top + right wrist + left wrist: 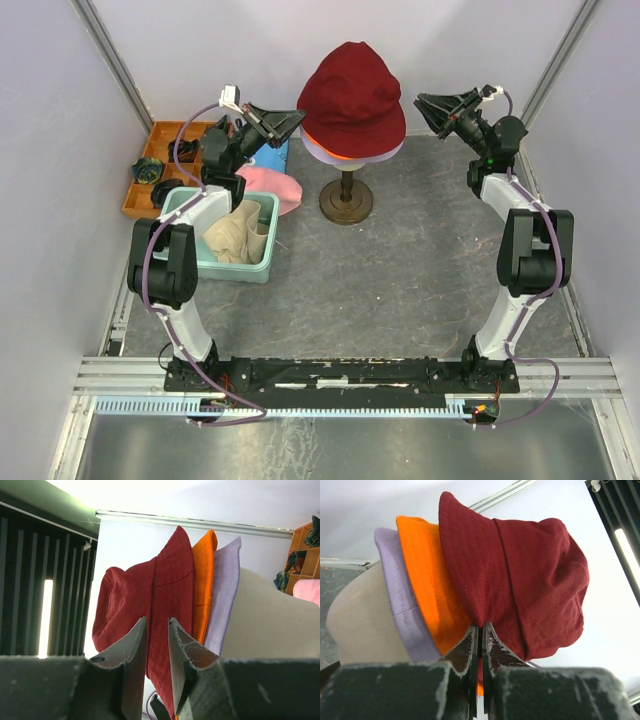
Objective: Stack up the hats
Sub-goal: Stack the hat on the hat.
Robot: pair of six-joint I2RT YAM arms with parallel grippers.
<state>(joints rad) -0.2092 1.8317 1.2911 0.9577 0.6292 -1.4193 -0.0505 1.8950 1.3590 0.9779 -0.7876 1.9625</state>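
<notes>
Grey table [400, 290], raised grippers [298, 120] [420, 100] beside hats [350, 95]

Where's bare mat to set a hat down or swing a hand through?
The widest bare mat lies in front of the stand, between the left arm and right arm. A narrower strip runs between the stand and the right arm. The far left is crowded: teal bin holding the cream-beige hat, pink hat and wooden organizer packed together.

Matt, seemingly woven dark red hat [530, 575]
</notes>
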